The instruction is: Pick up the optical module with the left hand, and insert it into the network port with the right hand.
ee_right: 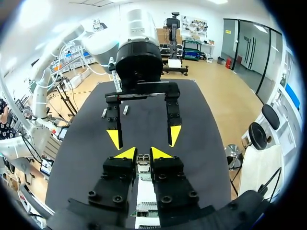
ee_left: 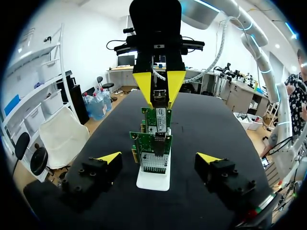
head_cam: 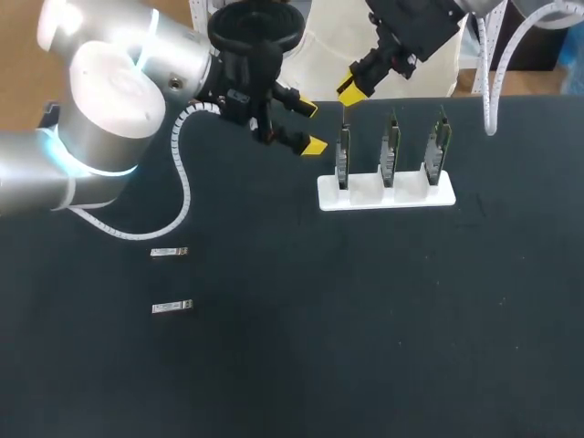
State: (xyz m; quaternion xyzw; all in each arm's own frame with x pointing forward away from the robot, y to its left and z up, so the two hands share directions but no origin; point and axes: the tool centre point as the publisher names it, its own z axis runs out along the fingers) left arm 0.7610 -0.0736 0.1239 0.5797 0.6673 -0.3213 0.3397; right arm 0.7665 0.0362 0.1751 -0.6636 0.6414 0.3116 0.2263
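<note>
A matte black table (head_cam: 365, 347) fills the head view. The bulky silver left arm (head_cam: 109, 100) comes in from the left edge, with a white spiral cable hanging beneath it. The darker right arm (head_cam: 420, 27) comes down from the far right corner.

A white plastic holder (head_cam: 383, 193) stands on the far half of the table, right of the middle. It holds 3 upright green circuit cards (head_cam: 391, 151), each in its own slot, set in 1 row.

The left gripper (head_cam: 310, 127) hangs just beside the holder's left end and looks along the row of cards. Its 2 yellow-tipped fingers are spread wide, with nothing touching them.

The right gripper (ee_right: 142, 154) sits over the leftmost card. Its fingers are drawn close together and pinch a small silver held optical module (ee_left: 160, 97) from 2 sides. In the left wrist view this module sits at the top edge of a card. Whether it has entered the port cannot be made out.

2 more small silver loose modules (head_cam: 170, 252) lie flat on the table's left side, 1 nearer the camera than the other. They are well apart from the holder and from both grippers.
</note>
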